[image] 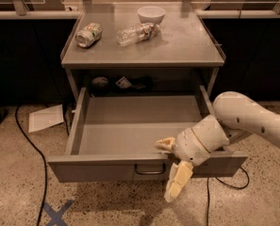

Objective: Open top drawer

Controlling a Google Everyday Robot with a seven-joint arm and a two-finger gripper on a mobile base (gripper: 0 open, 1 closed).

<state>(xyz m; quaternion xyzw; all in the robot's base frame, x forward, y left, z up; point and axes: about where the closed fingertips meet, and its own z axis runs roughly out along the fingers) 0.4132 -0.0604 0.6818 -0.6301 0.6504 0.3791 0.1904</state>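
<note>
As you face the grey cabinet (177,51), you have these items before you.

Top drawer (130,126): standing far out of the cabinet, its floor in plain view, its flat front (92,169) nearest you, with a small dark loop handle (150,169) at centre.

Gripper (164,171): at the drawer's front, just right of the handle, on a white arm (252,119) reaching in from your right. Its fingers are spread apart: one lies at the front's top rim, the other hangs down before the front towards the floor.

Cabinet top: a crushed can (88,35) at left, a clear plastic bottle (137,33) lying beside it, a white bowl (151,14) behind.

Recess behind the drawer: dark objects (130,83) you cannot make out.

Floor: a sheet of paper (45,118), a black cable (28,140), a blue tape cross (54,213).
</note>
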